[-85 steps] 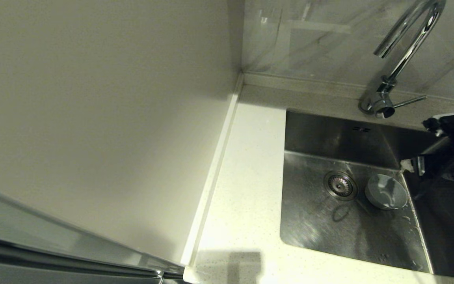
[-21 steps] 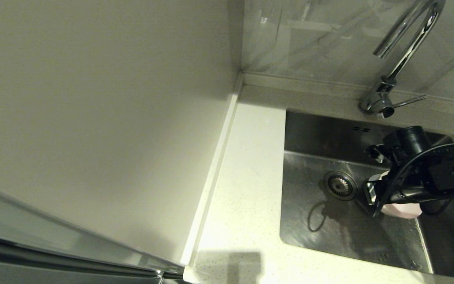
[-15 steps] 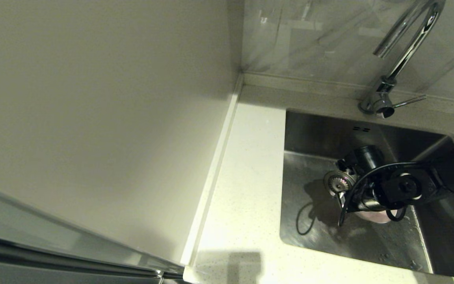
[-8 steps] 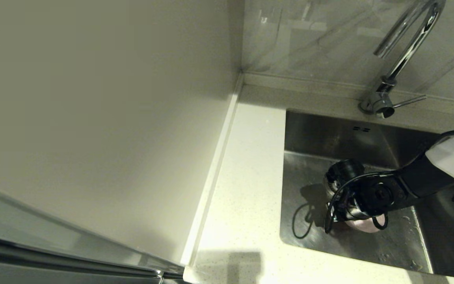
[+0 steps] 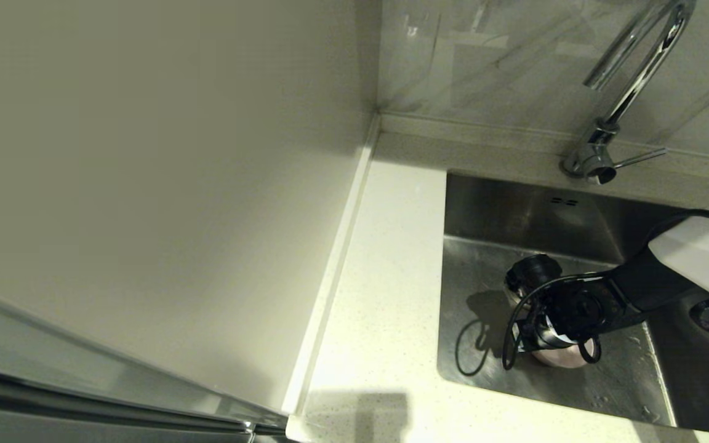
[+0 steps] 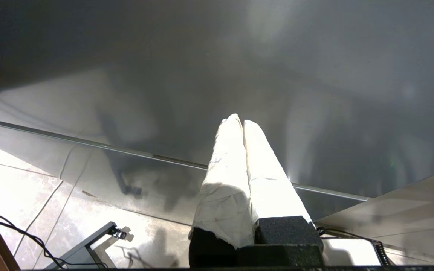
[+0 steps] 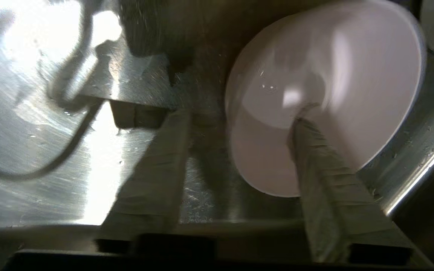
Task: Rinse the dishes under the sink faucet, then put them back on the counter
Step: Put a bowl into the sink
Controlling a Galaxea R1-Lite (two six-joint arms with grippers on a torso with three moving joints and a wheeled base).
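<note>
Off-white speckled counter along the 9 o'clock side of the sink, under a plain cream wall panel; chrome faucet at 12 to 1 o'clock of the basin, with no stream visible from its spout

Change over the last second: right gripper carried from just at 3 o'clock of the drain toward 6 o'clock of the basin floor, pink bowl brought along; fingers, clamped a moment ago, now spread wide in the right wrist view, one lying over the bowl's inside, the other outside on bare steel, rim between them and no squeeze apparent. Reading: bowl let go and set on the sink floor, mouth tilted toward the wrist camera, not yet on the counter. Rinse stage judged unfinished or only just ended, return to the counter still outstanding

Containers: pink bowl showing a smooth, glossy inside with nothing in it; water in it not discernible. Sink holding this bowl, scattered droplets along the 4 o'clock part of its floor; drain hidden beneath the wrist in the head view. Blue-grey bowl seen beside the drain several seconds ago no longer visible in the head view

Left gripper parked away from the sink, padded fingers pressed together, holding nothing
</note>
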